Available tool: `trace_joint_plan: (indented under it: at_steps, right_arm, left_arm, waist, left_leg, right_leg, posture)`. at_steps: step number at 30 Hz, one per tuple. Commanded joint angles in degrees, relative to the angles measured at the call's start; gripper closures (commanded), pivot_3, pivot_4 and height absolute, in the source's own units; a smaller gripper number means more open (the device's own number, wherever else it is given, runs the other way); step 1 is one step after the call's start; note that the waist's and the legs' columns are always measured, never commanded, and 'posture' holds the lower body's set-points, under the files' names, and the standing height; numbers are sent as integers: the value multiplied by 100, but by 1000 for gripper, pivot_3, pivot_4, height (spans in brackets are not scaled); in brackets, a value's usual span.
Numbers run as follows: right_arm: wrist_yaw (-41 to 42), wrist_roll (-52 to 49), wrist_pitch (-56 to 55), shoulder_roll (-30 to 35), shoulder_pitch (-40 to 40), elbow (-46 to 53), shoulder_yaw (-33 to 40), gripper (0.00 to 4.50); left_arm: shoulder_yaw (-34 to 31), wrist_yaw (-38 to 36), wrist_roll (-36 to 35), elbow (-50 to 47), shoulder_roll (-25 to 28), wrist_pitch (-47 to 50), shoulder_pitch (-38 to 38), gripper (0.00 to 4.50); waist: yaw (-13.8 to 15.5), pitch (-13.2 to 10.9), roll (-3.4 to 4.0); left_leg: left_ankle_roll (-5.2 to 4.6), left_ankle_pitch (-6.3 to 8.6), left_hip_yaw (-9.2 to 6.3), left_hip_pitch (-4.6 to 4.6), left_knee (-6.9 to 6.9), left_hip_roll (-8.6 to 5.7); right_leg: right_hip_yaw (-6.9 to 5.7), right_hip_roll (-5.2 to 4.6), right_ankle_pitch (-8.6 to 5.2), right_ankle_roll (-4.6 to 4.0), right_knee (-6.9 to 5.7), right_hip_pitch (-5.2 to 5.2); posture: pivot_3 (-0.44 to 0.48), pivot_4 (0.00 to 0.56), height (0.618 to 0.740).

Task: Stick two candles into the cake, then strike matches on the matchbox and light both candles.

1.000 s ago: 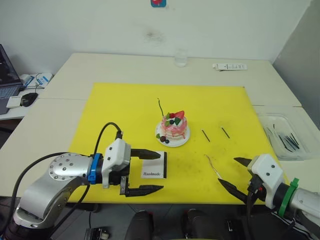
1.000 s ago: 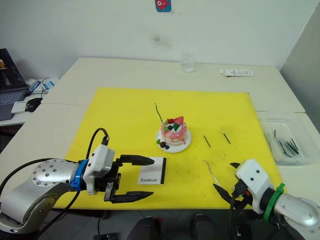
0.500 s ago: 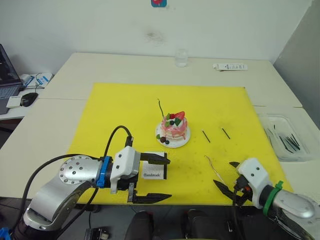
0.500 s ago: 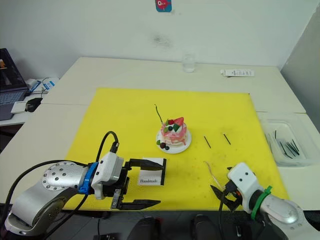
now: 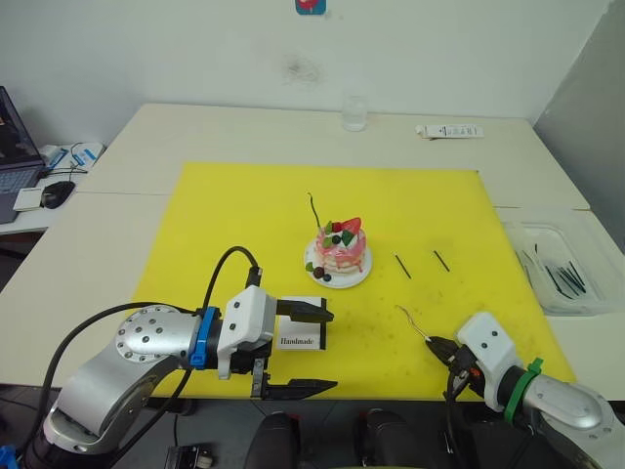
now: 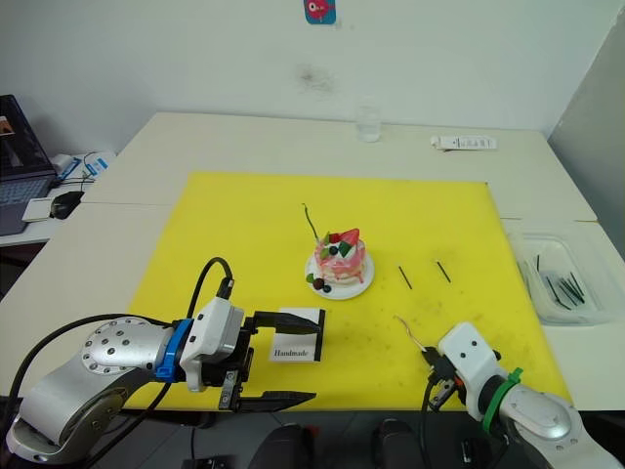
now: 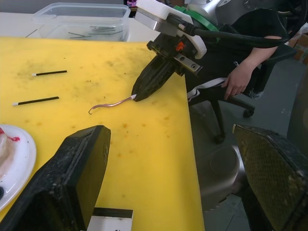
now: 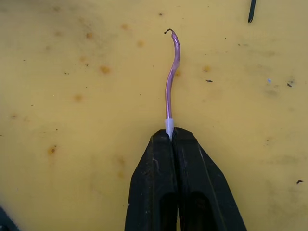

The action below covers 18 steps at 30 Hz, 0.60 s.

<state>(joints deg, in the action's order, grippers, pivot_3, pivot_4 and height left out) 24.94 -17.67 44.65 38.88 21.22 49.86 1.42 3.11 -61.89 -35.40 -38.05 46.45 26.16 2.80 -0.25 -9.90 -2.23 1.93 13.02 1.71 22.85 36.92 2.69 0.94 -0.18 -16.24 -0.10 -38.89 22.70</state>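
Observation:
The pink cake (image 5: 339, 252) on its white plate (image 5: 359, 277) stands mid-mat, with one thin candle (image 5: 312, 209) upright in its left side. A second candle (image 5: 410, 320) lies on the yellow mat (image 5: 234, 225); my right gripper (image 5: 437, 343) is shut on its white base end, as the right wrist view confirms for candle (image 8: 171, 77) and gripper (image 8: 171, 137). My left gripper (image 5: 329, 350) is open, its fingers in the air above the white matchbox (image 5: 301, 335) near the mat's front edge. Two black matches (image 5: 401, 266) lie right of the cake.
A clear plastic bin (image 5: 557, 239) holding black sticks sits off the mat's right edge. A glass (image 5: 354, 112) and a remote (image 5: 447, 130) stand at the table's back. A mouse (image 5: 57, 192) lies far left. A person's hand (image 7: 238, 82) shows beyond the table's edge.
My right gripper has closed from wide open onto the base of the lying candle. The left gripper slid toward the front edge early on, then stayed open above the matchbox.

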Motion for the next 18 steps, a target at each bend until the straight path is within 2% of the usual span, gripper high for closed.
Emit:
trace_joint_plan:
  at_steps: [1,5,8,11,14,18]
  right_arm:
    - [198,-356,120,39,-67,411,555,4476]
    - [1004,-780,-40,476,117,418,1706,4476]
    - [1819,-807,-501,881,395,-123,2590,4476]
    - [2489,-694,-1121,1093,651,-824,3168,4476]
    - [3251,-529,-2047,1214,840,-1830,3501,4476]
    - [3612,-279,-2520,1341,933,-2487,3369,4476]
  left_arm:
    - [-37,-10,-23,-185,39,-83,-60,0]
    - [-82,145,-195,-275,-52,34,-70,0]
    - [-96,252,-455,-386,-78,251,50,0]
    - [-66,192,-431,-495,7,222,43,0]
    - [-37,283,-482,-619,-12,260,67,0]
    - [77,394,-463,-603,-99,328,313,0]
  waist:
    - [1,0,0]
    - [6,-1,2]
    - [13,-3,-1]
    - [14,-3,-2]
    - [14,-4,-2]
    - [14,-5,1]
  left_leg:
    - [0,0,0,0,-1,1]
    - [0,0,-1,1,-5,0]
    - [0,0,-5,1,-4,-1]
    - [0,0,-8,-1,-3,-3]
    - [-1,0,-7,-4,-3,-3]
    - [-1,0,-9,-5,-2,-2]
  right_leg:
    - [-1,0,1,1,0,0]
    - [-2,1,7,12,0,1]
    - [-7,2,7,13,4,-4]
    - [-10,3,6,10,4,-7]
    - [-8,3,4,7,4,-10]
    - [-10,3,0,1,4,-12]
  posture:
    - [0,150,740]
    - [0,150,740]
    - [0,150,740]
    - [0,150,740]
    - [0,150,740]
    - [0,150,740]
